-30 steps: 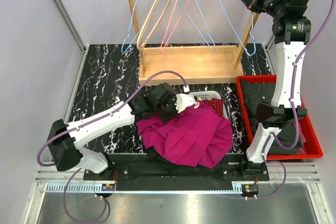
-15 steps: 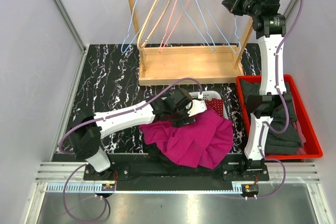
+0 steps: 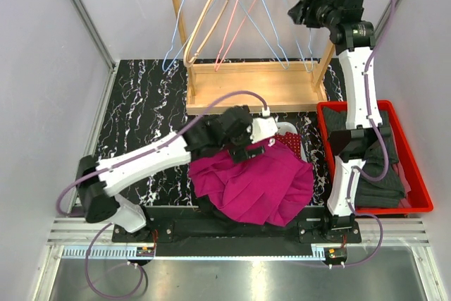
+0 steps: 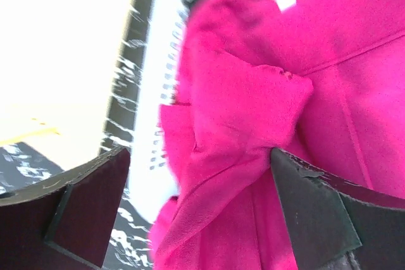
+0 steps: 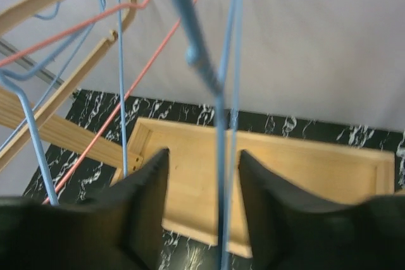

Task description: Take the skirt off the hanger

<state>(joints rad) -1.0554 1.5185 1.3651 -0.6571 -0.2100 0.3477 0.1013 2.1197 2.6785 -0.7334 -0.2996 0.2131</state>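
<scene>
Our right gripper has swung left along the rack, jaws now parted around a blue hanger. Our left gripper gapes wide, empty, over the magenta skirt heaped on the basket.

Head count on the table: arms, clothes, hangers and containers

Two robot arms, the left arm and the right arm; one magenta skirt; one wooden rack with a single tray base. On its rail hang at least five hangers: one wooden hanger, one pink wire hanger, and three or more blue wire hangers, whose crossing wires keep the exact number unclear. One white basket, one red bin, and one heap of dark cloth; how many pieces it holds cannot be told.
</scene>
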